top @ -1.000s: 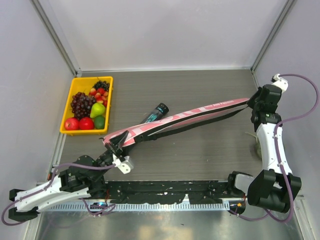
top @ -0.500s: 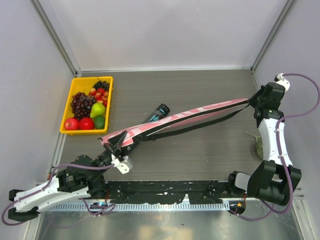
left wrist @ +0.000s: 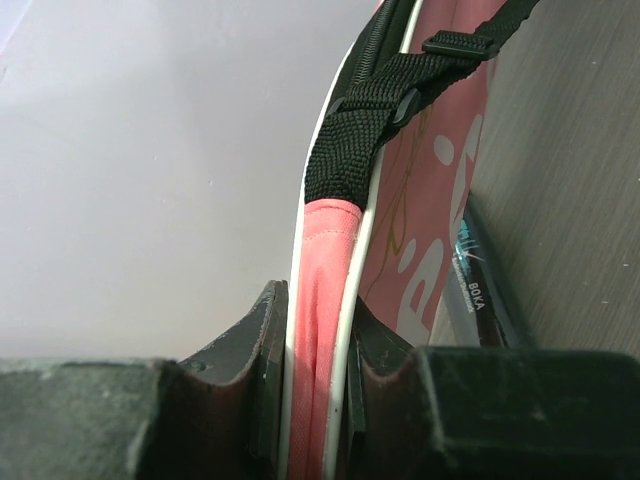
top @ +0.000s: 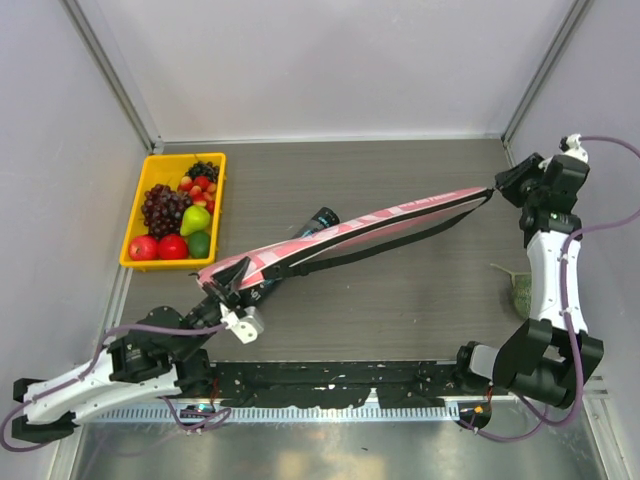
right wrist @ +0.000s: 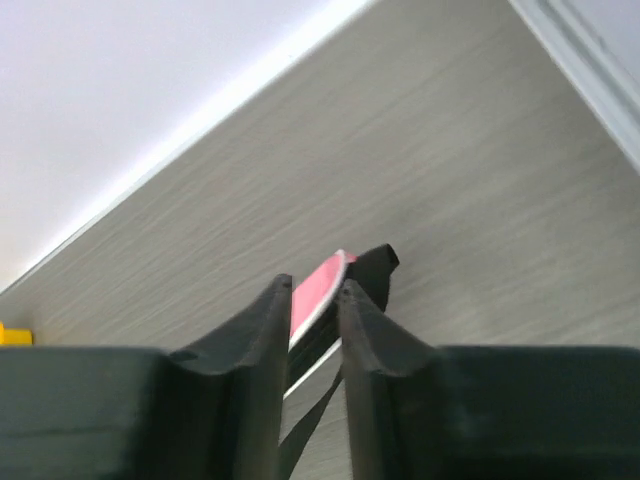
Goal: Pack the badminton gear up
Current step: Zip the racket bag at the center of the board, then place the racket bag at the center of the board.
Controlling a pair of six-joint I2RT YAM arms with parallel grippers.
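Spanning near-left to far-right, pink bag (top: 350,229), left end effector (left wrist: 318,330) clamping it, right end effector (right wrist: 312,300) state unclear

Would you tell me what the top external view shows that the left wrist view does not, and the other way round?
Only the top external view shows the yellow tray of fruit, the pink bag at full length, and the right gripper at its far tip. Only the left wrist view shows the buckle on the bag's black strap and readable lettering on the dark tube. Both show the pink bag, the dark tube, and the left gripper shut on the bag's near end.
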